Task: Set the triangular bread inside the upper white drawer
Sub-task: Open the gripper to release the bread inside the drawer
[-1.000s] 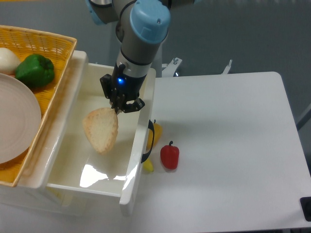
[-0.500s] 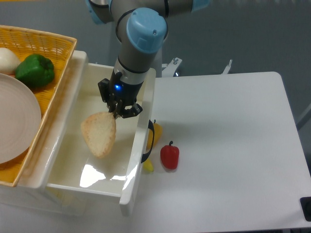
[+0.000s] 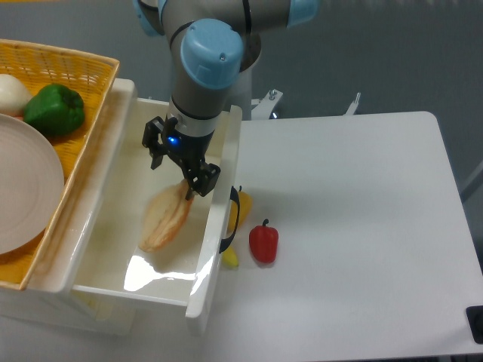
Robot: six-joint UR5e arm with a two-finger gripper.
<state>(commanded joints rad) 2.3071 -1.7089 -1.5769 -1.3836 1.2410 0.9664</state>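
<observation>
Fingers (image 3: 202,179) spread apart, no longer pinching anything; gripper (image 3: 181,166) positioned inside the upper white drawer (image 3: 121,219), above its floor, blue indicator light lit on the gripper body. Triangular bread (image 3: 165,219) found inside the same drawer, just below the fingertips, tilted on edge with its upper tip near the right-hand finger; contact with that finger cannot be determined. Drawer pulled open, dark handle (image 3: 231,220) at its front. Red pepper (image 3: 263,243) standing on the white table (image 3: 355,226) just beside the drawer front, a yellow item (image 3: 230,258) partly hidden behind the handle. Yellow wicker basket (image 3: 68,68) on top left, containing a green pepper (image 3: 54,109), a white plate (image 3: 26,192) and a pale round item (image 3: 11,93).
</observation>
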